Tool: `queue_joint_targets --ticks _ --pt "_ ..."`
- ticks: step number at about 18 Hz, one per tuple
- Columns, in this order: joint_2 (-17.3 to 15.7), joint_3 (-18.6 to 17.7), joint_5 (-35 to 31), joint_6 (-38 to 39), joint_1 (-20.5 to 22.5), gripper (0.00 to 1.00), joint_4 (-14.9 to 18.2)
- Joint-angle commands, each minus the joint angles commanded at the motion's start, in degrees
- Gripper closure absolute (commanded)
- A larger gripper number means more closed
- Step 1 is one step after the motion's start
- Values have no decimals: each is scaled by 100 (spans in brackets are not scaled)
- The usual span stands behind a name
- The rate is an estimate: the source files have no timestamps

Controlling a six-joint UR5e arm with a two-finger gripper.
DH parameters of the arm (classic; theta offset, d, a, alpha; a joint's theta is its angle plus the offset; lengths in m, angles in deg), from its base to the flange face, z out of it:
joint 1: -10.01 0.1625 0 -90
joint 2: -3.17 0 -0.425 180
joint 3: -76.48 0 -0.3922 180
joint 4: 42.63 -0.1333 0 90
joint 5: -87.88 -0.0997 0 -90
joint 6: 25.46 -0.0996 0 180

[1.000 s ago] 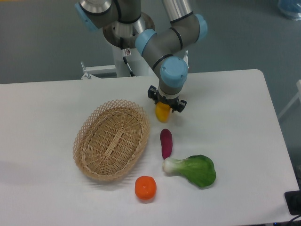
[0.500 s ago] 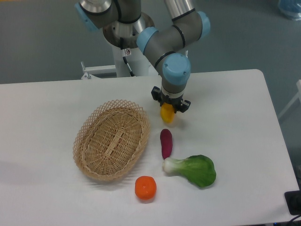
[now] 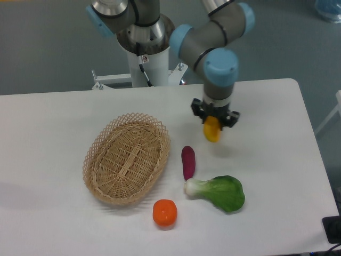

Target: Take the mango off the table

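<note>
In the fixed camera view the claw (image 3: pixel 213 128) is clamped on the mango (image 3: pixel 212 131), which hangs below it above the bench (image 3: pixel 277 160), at about one o'clock from the purple vegetable (image 3: pixel 188 162) and three o'clock from the basket (image 3: pixel 127 158). To do the lift well, I judge the grip should hold firm and the rise go straight and slow, since the smooth fruit could slip.

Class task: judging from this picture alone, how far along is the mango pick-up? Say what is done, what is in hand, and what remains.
Done: the gripper has closed on the mango. In hand: the mango hangs from the jaws, seemingly lifted off the table, with a faint shadow below it. Left: little, perhaps raising it higher. The basket, eggplant, orange and bok choy lie untouched.
</note>
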Motion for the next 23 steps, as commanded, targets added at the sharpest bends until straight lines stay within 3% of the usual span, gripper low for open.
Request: queue_joint_targets --ticks 8,13,17,23 --pt "237 572 231 -176 80 54 9" --pt "325 616 160 -421 27 54 -18" --pt "404 607 -279 -615 27 52 -18" --pt "422 607 -279 -826 62 53 -18"
